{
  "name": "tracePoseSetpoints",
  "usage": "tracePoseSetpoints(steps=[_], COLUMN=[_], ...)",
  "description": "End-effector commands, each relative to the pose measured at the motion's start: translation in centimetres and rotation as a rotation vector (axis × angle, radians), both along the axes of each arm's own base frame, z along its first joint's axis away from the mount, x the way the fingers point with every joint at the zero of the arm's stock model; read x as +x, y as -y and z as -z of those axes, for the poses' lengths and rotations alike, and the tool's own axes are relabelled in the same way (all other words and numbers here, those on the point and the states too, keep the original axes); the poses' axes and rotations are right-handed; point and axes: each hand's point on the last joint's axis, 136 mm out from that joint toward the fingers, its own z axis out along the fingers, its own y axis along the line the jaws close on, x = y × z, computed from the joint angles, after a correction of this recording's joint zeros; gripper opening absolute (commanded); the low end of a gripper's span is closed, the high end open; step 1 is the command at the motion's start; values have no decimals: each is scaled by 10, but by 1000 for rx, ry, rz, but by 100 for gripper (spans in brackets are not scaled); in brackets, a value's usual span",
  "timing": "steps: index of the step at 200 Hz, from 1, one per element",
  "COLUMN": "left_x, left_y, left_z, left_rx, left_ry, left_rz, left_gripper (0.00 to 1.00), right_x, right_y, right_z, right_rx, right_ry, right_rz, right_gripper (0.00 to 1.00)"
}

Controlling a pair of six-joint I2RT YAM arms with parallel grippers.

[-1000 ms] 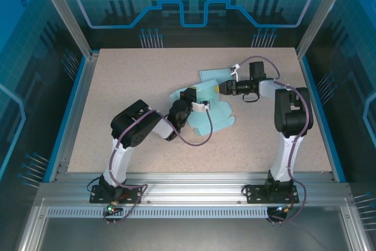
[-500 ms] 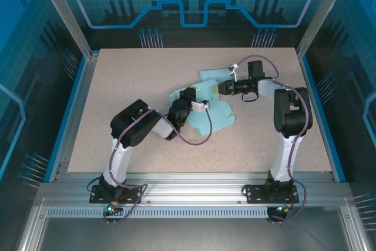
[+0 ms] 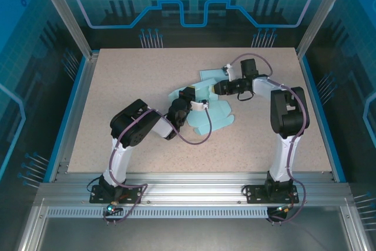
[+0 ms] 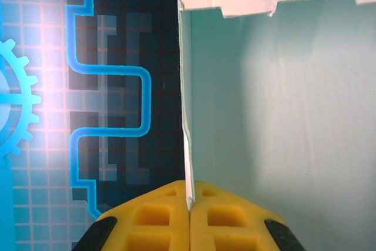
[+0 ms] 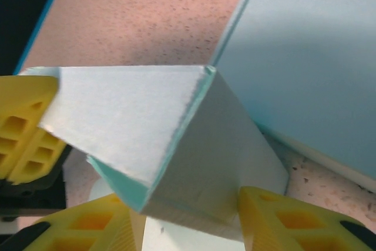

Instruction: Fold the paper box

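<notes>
Mid-table, slightly far and right, the paper box (image 3: 210,110) lies part-folded on the table (image 3: 117,86). The left gripper (image 4: 190,195) is pinched fully closed on the edge of an upright panel (image 4: 282,116); the right gripper (image 5: 188,207) straddles a raised flap (image 5: 135,116), jaws about half apart, pads seeming to touch it, firm grip can't be told. Best done, I'd judge, with left anchoring the panel while right closes squarely near the crease and swings the flap inward slowly, no tugging that tears or drags the box.
</notes>
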Motion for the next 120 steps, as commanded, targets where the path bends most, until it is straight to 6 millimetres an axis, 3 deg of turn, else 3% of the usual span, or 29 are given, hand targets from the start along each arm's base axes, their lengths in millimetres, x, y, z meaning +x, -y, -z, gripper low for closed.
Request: tracePoseSetpoints(steps=[1, 61, 98, 120], left_x=[-8, -10, -10, -8], left_y=[8, 10, 11, 12], left_z=[31, 34, 31, 18], left_rx=[58, 49, 29, -26], left_ry=[-98, -145, -148, -134], left_rz=[58, 75, 77, 69], left_gripper=[2, 3, 3, 4], right_x=[0, 11, 15, 14], right_y=[-6, -9, -10, -9], right_z=[10, 13, 15, 18], right_rx=[-100, -205, -249, -293], right_ry=[-16, 65, 114, 148], right_rz=[28, 98, 141, 164], right_gripper=[46, 47, 27, 15])
